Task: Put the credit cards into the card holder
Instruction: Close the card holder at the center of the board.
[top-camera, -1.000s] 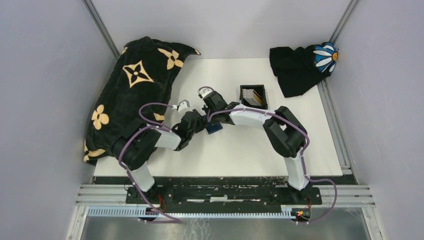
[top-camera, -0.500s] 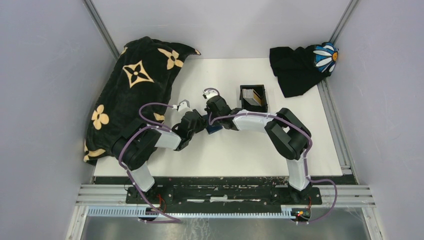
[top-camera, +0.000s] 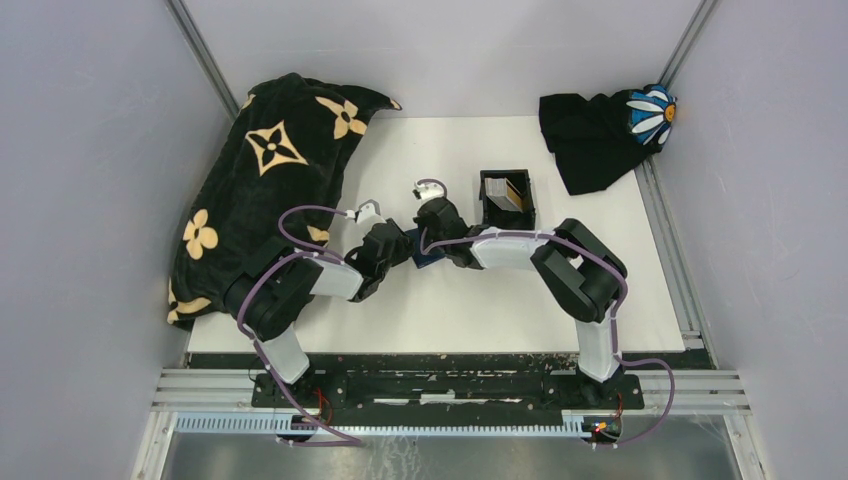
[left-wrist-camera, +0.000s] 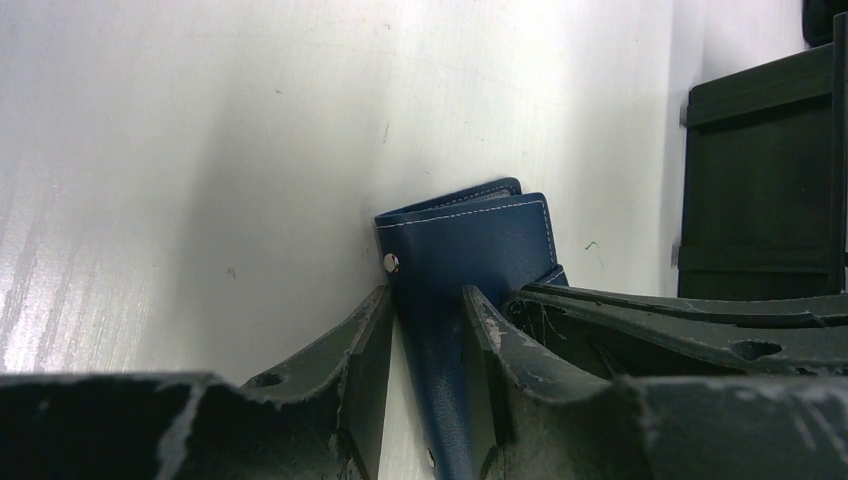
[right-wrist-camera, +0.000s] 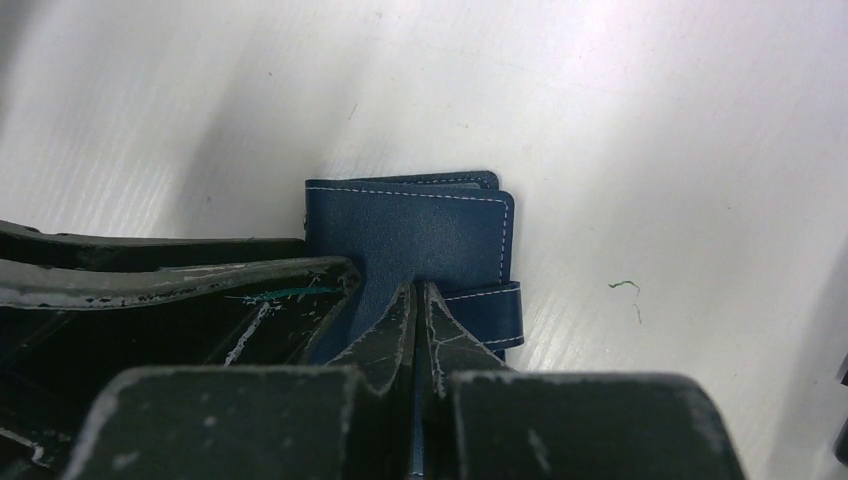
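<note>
1. Right gripper (right-wrist-camera: 418, 290) has slid toward the black tray (top-camera: 506, 176), pinched shut on the card holder (left-wrist-camera: 480, 245) strap.
2. Left gripper (left-wrist-camera: 428, 300), half open, straddles the holder's edge.
3. Peel apart gently; credit cards (top-camera: 508, 194) wait in the tray.

Black tray (top-camera: 505, 174) sits between flower-patterned blanket (top-camera: 270, 190) and daisy cloth (top-camera: 600, 135).

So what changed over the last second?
The right gripper slid slightly to the right, its arm following, still shut on what looks like the strap of the card holder. The left gripper stayed part open around the holder's edge; the black tray stayed put.
</note>
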